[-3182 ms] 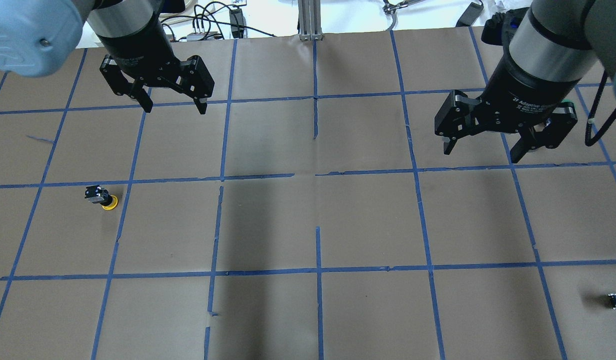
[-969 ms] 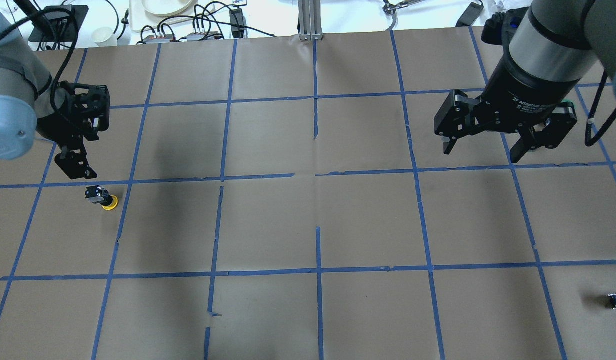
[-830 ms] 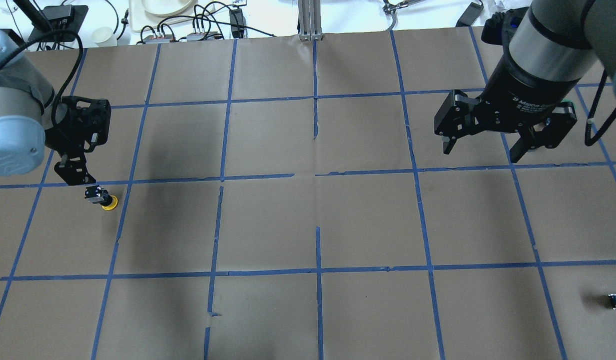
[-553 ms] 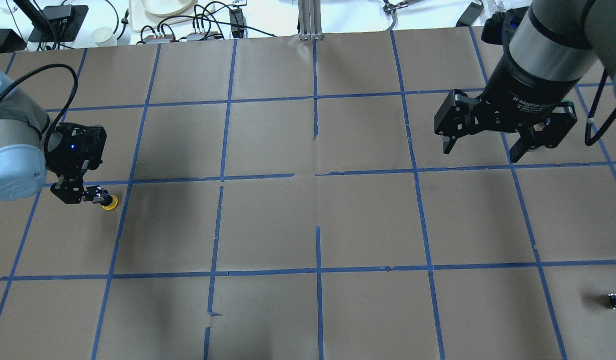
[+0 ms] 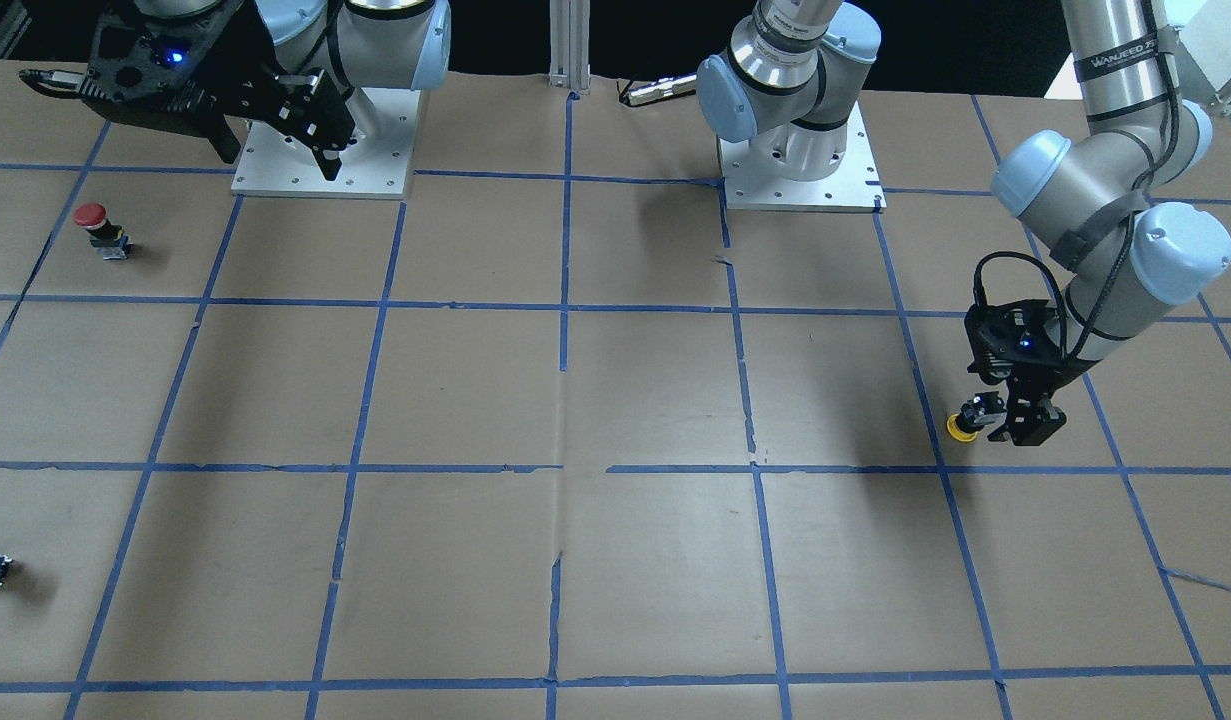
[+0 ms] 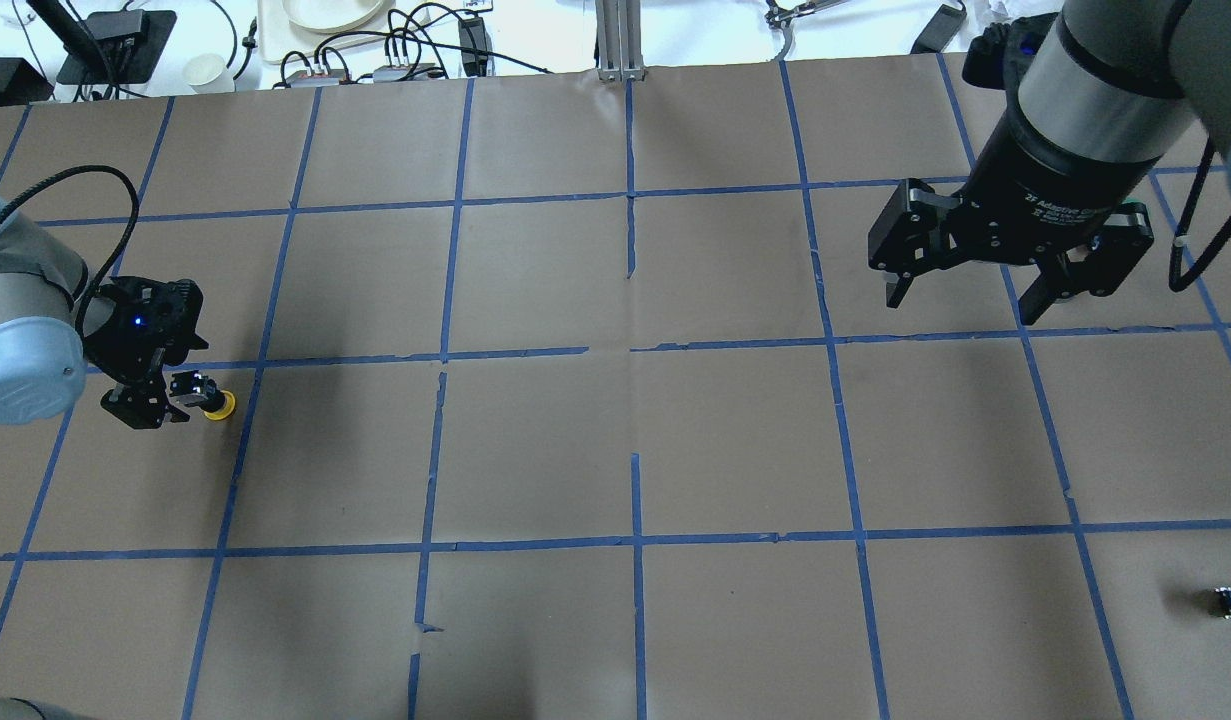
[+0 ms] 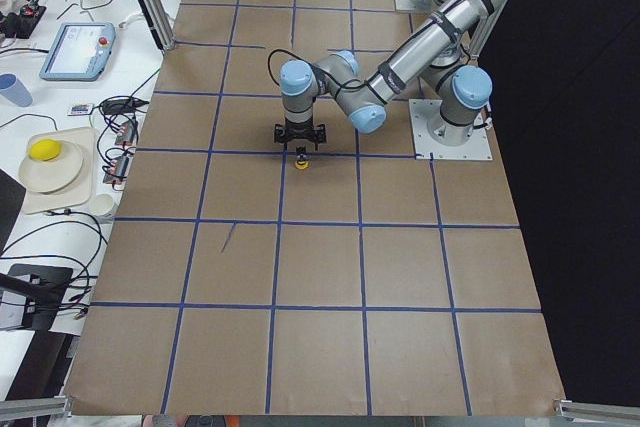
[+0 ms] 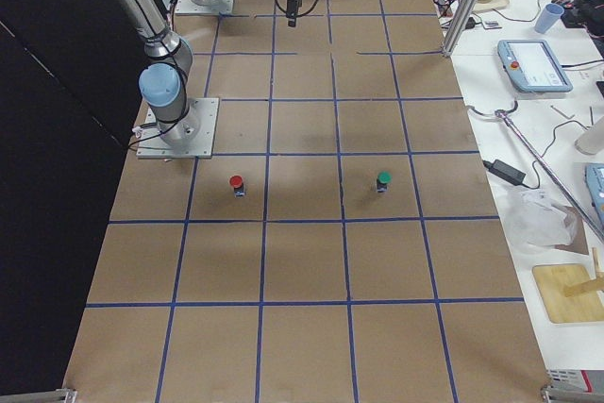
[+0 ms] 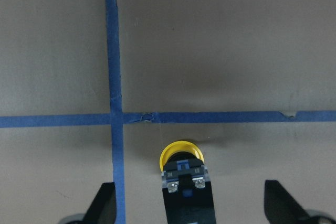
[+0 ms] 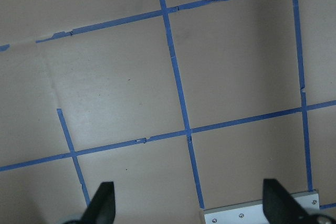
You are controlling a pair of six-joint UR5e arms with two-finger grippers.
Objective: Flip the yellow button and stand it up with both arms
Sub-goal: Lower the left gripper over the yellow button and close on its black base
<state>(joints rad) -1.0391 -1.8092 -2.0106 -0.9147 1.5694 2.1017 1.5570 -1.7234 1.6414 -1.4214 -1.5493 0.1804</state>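
Note:
The yellow button (image 6: 207,397) stands upside down on the brown paper at the table's left, its yellow cap facing down. It also shows in the front view (image 5: 973,419) and the left wrist view (image 9: 185,182). My left gripper (image 6: 168,392) hovers above the yellow button, open, with one finger to each side, not touching it (image 9: 189,211). My right gripper (image 6: 963,302) hangs open and empty high over the right half, also in the front view (image 5: 277,160).
A red-capped button (image 5: 97,226) stands near the right arm's base plate (image 5: 375,150). A green-capped button (image 8: 383,179) stands beside it in the right side view. The red-capped button's black-grey body shows at the top view's right edge, its cap out of the picture. Blue tape lines grid the paper.
My left arm swung from the back of the table down toward the yellow button, and its open fingers now hover above it. The button and the right arm have not moved.

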